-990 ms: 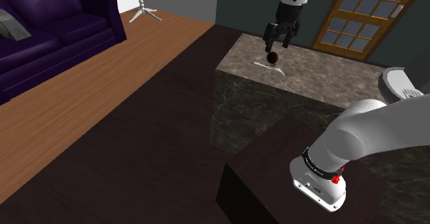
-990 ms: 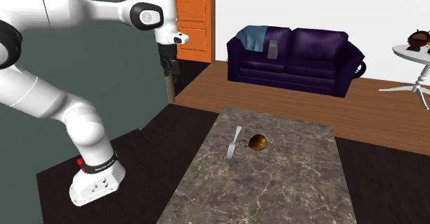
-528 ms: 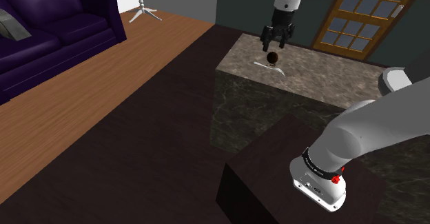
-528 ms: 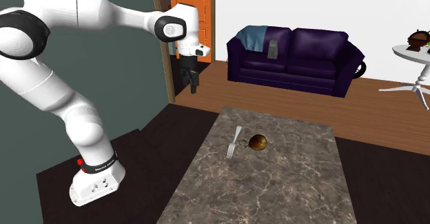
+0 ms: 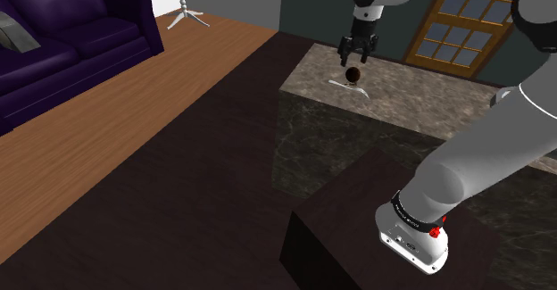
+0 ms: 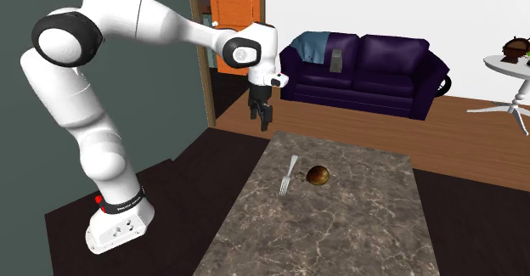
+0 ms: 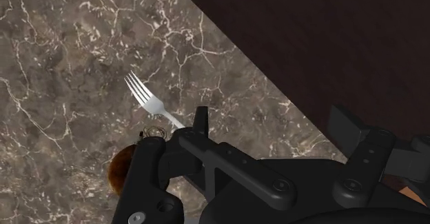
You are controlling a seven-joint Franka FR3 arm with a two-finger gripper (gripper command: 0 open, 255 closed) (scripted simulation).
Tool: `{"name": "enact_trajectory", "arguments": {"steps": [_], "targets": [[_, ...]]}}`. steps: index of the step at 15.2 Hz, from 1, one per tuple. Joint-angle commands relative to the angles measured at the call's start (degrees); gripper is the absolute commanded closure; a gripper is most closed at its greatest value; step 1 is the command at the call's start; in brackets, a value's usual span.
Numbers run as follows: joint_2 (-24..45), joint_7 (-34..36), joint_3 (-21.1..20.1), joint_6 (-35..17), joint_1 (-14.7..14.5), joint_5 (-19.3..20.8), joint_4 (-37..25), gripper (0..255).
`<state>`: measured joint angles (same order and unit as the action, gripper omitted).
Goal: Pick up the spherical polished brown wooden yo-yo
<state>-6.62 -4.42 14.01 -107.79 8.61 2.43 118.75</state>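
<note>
gripper [image 6: 264, 120] hangs with jaws spread, upper left of centre in the second exterior view; brown yo-yo [image 6: 318, 176] sits mid-frame on the marble table [image 6: 357, 232]; likely risk: descending fingers clip the fork [image 6: 289, 174] just beside it, or nudge the round yo-yo rolling away

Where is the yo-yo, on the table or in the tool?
On the table; the yo-yo lies beside the fork, apart from the tool.

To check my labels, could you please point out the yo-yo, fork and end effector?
yo-yo [image 6: 318, 176]: second exterior view, its middle.
fork [image 6: 289, 175]: second exterior view, mid-handle.
end effector [image 6: 264, 126]: second exterior view, between fingertips.
</note>
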Motion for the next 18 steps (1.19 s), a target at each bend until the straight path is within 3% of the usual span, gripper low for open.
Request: {"name": "enact_trajectory", "arguments": {"steps": [1,10,18], "targets": [[4.1,-1.0,1.0,-0.6,0.7,-0.8,-3.1,0],[23.1,-6.2,4.4,-1.2,5.8,-6.1,-18.9,0],[41.5,-8.8,4.9,2.9,13.0,-11.1,-39.2,0]]}}
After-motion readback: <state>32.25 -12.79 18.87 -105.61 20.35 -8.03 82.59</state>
